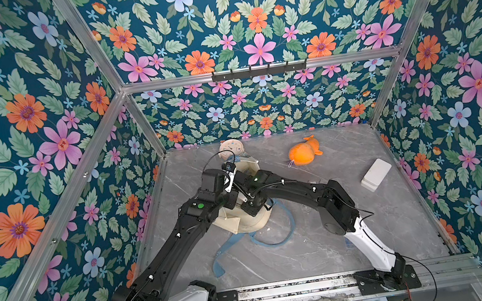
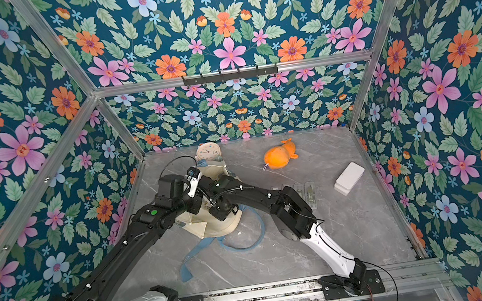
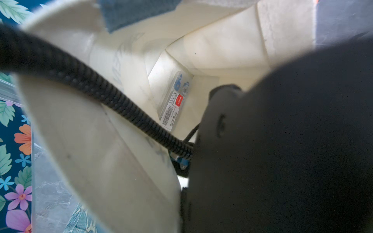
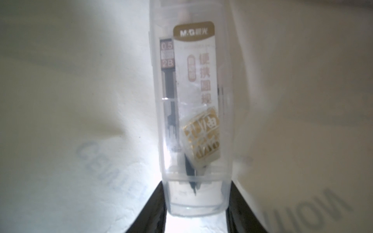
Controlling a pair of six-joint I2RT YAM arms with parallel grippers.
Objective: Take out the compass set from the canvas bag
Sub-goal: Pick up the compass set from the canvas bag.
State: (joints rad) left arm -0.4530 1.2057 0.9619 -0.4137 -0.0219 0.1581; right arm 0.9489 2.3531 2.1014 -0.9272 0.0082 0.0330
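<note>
Here, the right gripper (image 4: pixel 195 185) pinches one end of the compass set (image 4: pixel 193 113) in the canvas bag (image 4: pixel 60 80), likely a light, stiff, slippery clear case, best squeezed across its narrow edges.

Floral-papered walls (image 1: pixel 21 124), aluminium frame (image 1: pixel 348 57), grey marble tabletop (image 1: pixel 310 244)

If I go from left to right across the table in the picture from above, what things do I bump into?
canvas bag → orange plush toy → white box. The round clock is left out because it sits above the bag in a top view, so its place in the order is unclear.
</note>
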